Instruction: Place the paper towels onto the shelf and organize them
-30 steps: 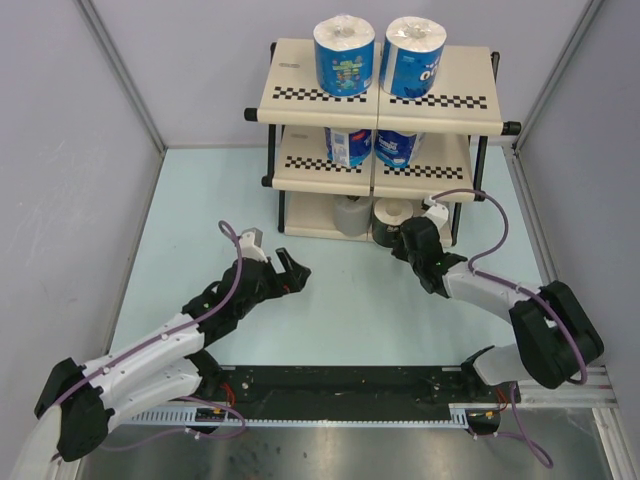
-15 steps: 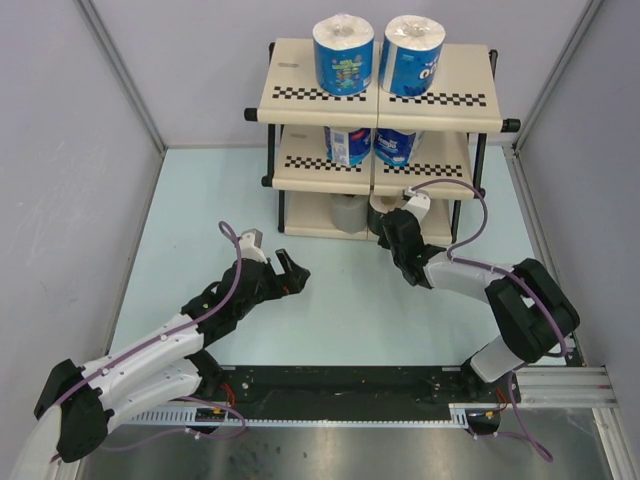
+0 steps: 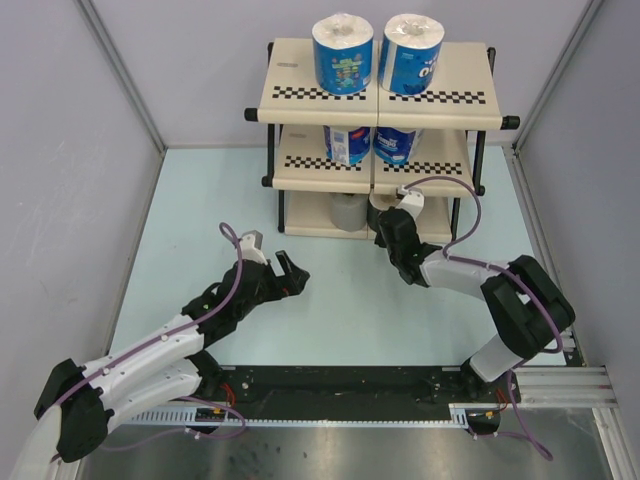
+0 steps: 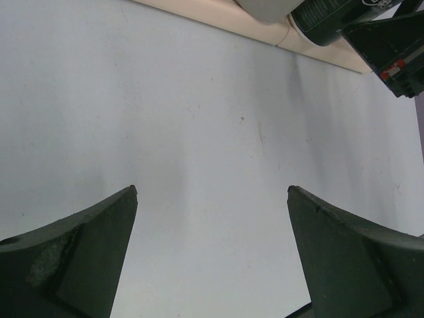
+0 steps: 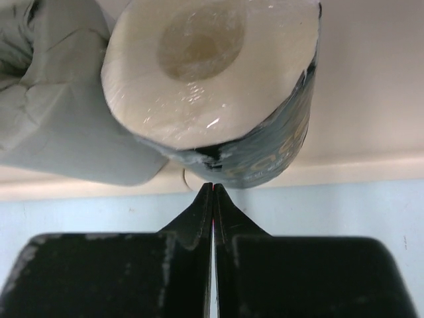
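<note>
My right gripper (image 5: pixel 212 189), fingers pressed together and holding nothing, has come forward right up to the dark-wrapped roll (image 5: pixel 218 86) on the lowest board of the shelf (image 3: pixel 300 90), beside the grey roll (image 5: pixel 59 126), I think to push it straight, while my left gripper (image 3: pixel 290 272) is spread wide, empty.

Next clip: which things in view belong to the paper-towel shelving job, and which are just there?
Job:
shelf
top left roll
top right roll
middle left roll
middle right roll
grey roll
dark-wrapped roll
right gripper, shut, by the dark-wrapped roll

Just there:
table
base rail
side wall
</note>
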Controlling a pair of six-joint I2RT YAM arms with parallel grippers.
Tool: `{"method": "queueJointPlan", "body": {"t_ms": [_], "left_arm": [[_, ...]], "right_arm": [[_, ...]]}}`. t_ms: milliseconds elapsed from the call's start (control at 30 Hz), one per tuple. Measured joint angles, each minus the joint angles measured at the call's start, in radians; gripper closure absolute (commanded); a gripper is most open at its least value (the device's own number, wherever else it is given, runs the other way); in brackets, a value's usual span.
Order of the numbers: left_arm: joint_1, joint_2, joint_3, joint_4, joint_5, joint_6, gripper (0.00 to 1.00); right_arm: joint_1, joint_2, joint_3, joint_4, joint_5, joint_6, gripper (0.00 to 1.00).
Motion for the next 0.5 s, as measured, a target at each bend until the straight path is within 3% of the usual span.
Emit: {"method": "queueJointPlan", "body": {"t_ms": [300, 500], "left_arm": [[0.0, 0.0, -0.01, 0.0, 0.0, 0.0, 0.0], [0.0, 0.0, -0.011, 0.004, 0.003, 0.0, 0.0]], "right_arm": [[-0.018, -0.186, -0.171, 0.061, -0.056, 0.013, 1.0], [-0.068, -0.151, -0.235, 0.204, -0.097, 0.042, 1.0]]}}
